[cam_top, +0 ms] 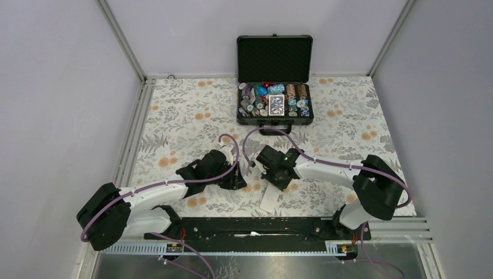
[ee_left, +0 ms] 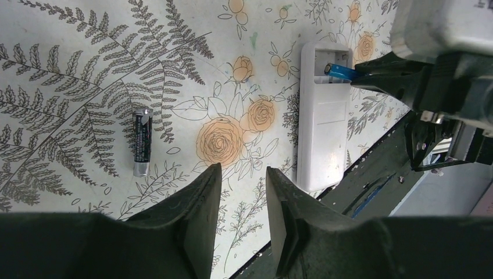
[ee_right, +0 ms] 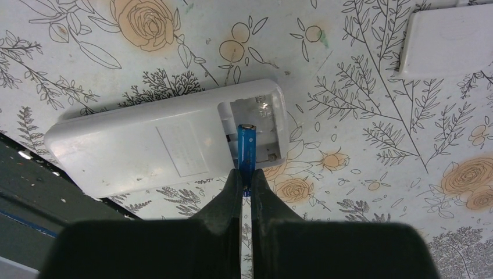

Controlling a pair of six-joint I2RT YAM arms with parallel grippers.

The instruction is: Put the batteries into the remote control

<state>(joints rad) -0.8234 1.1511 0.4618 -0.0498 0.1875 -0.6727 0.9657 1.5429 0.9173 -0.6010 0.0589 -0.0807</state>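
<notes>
The remote control (ee_right: 145, 148) lies back-up on the flowered cloth, and its battery compartment (ee_right: 261, 116) is open at one end. My right gripper (ee_right: 246, 179) is shut on the blue battery (ee_right: 246, 145), whose free end reaches into that compartment. The left wrist view shows the same remote control (ee_left: 323, 133), blue battery (ee_left: 342, 72) and right gripper's fingertips (ee_left: 378, 71). A dark battery (ee_left: 141, 142) lies alone on the cloth, left of my left gripper (ee_left: 243, 174), which hangs open with nothing in it. From above, the remote control (cam_top: 271, 200) sits near the front rail under my right gripper.
A white battery cover (ee_right: 447, 39) lies on the cloth beyond the remote. An open black case (cam_top: 274, 87) of chips and cards stands at the back. The black base rail (cam_top: 250, 228) runs just beside the remote's near end. Grey walls enclose the table.
</notes>
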